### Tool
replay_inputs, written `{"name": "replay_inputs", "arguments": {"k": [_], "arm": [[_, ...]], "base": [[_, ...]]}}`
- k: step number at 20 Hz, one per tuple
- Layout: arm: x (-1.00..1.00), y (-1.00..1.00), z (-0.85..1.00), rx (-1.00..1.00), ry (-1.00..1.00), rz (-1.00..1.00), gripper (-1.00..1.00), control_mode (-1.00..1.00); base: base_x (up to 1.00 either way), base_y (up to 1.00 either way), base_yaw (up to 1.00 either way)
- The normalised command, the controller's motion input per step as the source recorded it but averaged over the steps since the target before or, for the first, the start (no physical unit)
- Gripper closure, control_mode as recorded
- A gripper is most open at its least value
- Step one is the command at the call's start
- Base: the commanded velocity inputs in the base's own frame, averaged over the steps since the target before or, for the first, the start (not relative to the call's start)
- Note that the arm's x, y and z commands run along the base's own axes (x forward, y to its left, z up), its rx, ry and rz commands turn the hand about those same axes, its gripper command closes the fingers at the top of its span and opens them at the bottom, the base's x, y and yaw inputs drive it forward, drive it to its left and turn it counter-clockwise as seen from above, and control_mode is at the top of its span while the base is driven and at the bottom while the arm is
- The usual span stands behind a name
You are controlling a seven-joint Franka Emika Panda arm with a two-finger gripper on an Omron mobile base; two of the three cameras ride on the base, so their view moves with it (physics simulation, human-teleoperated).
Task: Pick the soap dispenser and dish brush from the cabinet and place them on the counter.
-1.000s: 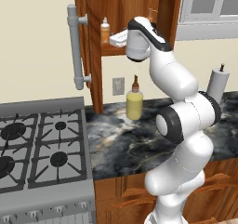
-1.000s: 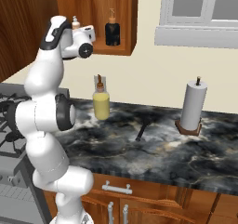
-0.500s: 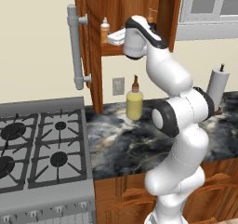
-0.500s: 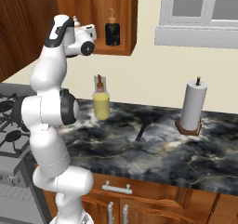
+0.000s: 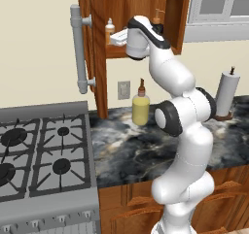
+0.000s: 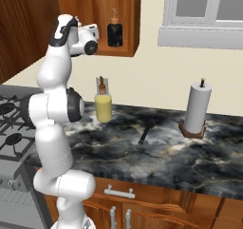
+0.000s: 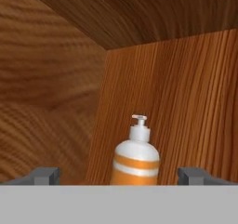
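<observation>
Where counter [image 5: 126, 153] meets stove [image 5: 44, 155], cabinet [image 5: 92, 48] open

Soap dispenser [image 7: 136, 161] base cut off at hand view's bottom. Gripper [image 5: 116, 37] fingers too small to judge in left base view. Cabinet [image 5: 171, 15] top cropped by edge. Dark bottle [image 6: 114, 31] label unreadable.

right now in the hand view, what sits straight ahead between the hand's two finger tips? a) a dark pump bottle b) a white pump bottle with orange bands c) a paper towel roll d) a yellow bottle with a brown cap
b: the hand view shows a white pump bottle with orange bands standing against the wooden back wall of the cabinet, between the open finger tips of the hand.
</observation>
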Motion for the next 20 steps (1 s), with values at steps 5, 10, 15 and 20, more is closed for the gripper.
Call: {"name": "replay_inputs", "arguments": {"k": [5, 10, 15, 20], "arm": [[0.27, 0.04, 0.0, 0.0, 0.0, 0.0, -1.0, -1.0], [0.3, 0.1, -0.02, 0.0, 0.0, 0.0, -1.0, -1.0], [0.26, 0.07, -0.01, 0.0, 0.0, 0.0, -1.0, -1.0], [0.28, 0.11, -0.03, 0.0, 0.0, 0.0, -1.0, -1.0]], "base": [[0.0, 0.0, 0.0], [0.0, 0.0, 0.0], [0.0, 0.0, 0.0], [0.0, 0.0, 0.0]]}}
